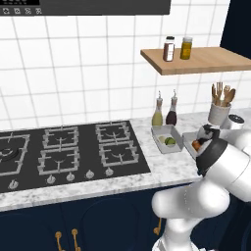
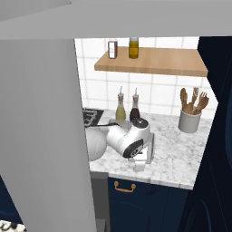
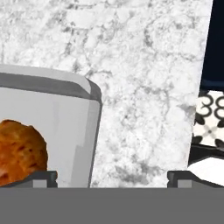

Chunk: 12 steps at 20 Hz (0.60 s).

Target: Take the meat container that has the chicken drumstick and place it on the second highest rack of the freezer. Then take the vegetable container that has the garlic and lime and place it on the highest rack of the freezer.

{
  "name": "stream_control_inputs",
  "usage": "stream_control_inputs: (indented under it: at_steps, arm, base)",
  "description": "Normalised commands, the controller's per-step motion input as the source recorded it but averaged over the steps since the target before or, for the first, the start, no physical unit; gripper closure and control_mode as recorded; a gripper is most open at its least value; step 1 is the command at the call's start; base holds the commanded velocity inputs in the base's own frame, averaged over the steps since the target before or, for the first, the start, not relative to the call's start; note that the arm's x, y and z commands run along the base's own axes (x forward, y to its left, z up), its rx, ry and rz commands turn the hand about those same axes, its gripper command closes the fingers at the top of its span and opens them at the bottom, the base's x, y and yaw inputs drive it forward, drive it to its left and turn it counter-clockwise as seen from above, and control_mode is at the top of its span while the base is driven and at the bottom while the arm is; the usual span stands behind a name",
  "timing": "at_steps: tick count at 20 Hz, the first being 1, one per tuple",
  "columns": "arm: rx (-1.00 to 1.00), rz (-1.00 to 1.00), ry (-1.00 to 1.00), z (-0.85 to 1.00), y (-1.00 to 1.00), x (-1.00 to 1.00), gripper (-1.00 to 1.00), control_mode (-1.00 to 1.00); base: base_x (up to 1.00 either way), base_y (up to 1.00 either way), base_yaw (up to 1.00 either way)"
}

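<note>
Hand view — chicken drumstick (image 3: 19, 153) (edge-cropped)

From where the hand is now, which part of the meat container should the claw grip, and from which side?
Probably the thin raised side wall of the meat container, taken from above. In the hand view, the claw already straddles that wall. One finger sits inside near the chicken drumstick, the other over the marble counter.

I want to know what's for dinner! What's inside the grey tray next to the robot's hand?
An orange-brown chicken drumstick lies inside the meat container. The picture's edge cuts off the rest of the tray.
</note>
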Motion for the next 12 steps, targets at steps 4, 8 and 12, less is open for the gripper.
stream_control_inputs:
  at_steps: [4, 8, 12]
  arm:
    - [0.1, 0.0, 0.0, -0.04, -0.15, 0.3, -1.0, -1.0]
    - [0.07, 0.0, 0.0, -0.07, -0.08, 0.3, -1.0, -1.0]
    - [0.0, 0.0, 0.0, -0.38, 0.0, 0.18, -1.0, -1.0]
  base:
    - [0.0, 0.0, 0.0]
    - [0.0, 0.0, 0.0]
    - [0.0, 0.0, 0.0]
